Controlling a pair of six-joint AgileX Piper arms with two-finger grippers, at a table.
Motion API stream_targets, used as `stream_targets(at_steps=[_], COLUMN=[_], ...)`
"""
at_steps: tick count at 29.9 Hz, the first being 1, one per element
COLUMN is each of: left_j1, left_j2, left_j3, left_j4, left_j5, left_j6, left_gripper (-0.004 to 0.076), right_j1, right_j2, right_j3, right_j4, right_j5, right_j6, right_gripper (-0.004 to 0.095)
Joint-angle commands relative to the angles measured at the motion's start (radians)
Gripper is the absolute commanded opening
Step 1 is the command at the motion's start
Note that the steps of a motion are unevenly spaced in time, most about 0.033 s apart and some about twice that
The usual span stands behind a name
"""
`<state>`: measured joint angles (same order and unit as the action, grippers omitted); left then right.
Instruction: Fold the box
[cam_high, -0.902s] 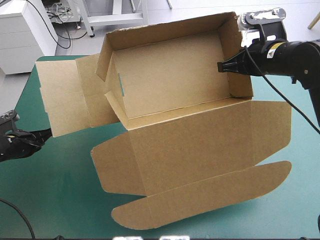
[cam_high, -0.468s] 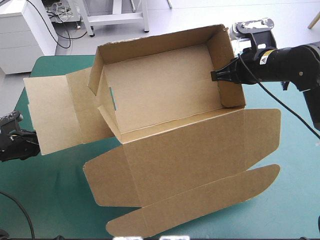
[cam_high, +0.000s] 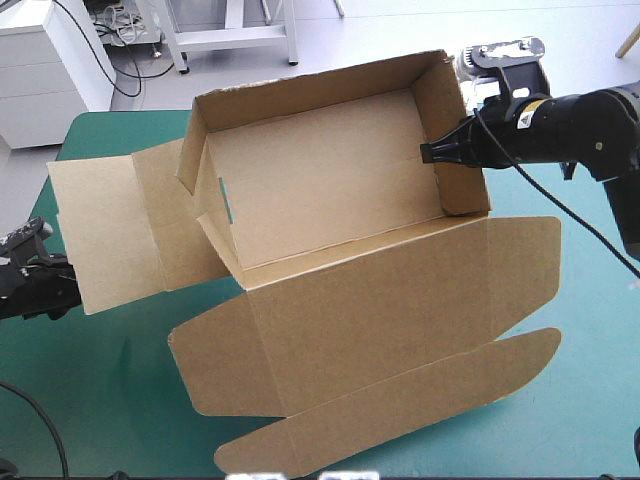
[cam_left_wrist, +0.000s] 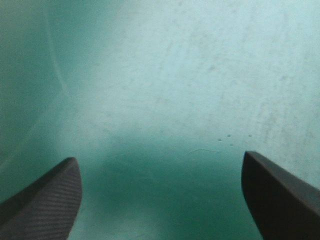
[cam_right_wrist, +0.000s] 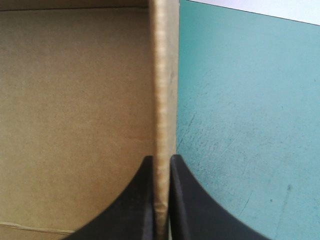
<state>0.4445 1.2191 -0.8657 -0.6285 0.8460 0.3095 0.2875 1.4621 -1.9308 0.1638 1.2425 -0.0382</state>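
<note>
The brown box is held up over mid-table as an open tray, with back and side walls raised. Its lid extends toward the front edge, ending in a rounded flap. A wide left flap spreads in the air toward the table's left edge. My right gripper is shut on the tray's right wall, the board pinched between its fingertips. My left gripper sits low at the left flap's outer edge. In the left wrist view it is open, with only teal-green cover between its fingers.
Teal-green cover shows at the front left, and more to the right of the lid. The left flap reaches the table's left edge. A white cabinet stands beyond the far left corner.
The box has shifted toward the table's left with my right gripper still holding its wall. My left gripper has opened and now sits partly under the left flap's edge.
</note>
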Motion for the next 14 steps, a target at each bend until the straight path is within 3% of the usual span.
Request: stream_targets(at_steps=[1,9,14], left_j1=[-0.037,-0.078,-0.078], left_j2=[-0.021,-0.021,-0.021], left_j3=[-0.027,-0.027,-0.027], left_j4=[-0.183,-0.465,-0.682], left_j5=[-0.004,0.088,0.226], left_j6=[0.130,0.404,0.592], left_gripper=[0.0620,0.0620,0.0620], right_j1=[-0.004,-0.004,-0.004], right_j2=[-0.007,0.063,0.112], right_j3=[-0.022,-0.022,-0.022], right_j4=[0.054,0.106,0.084], right_j5=[-0.073,-0.073,-0.083], right_j6=[0.002,-0.009,-0.009], right_gripper=[-0.0002,-0.0002,-0.0002])
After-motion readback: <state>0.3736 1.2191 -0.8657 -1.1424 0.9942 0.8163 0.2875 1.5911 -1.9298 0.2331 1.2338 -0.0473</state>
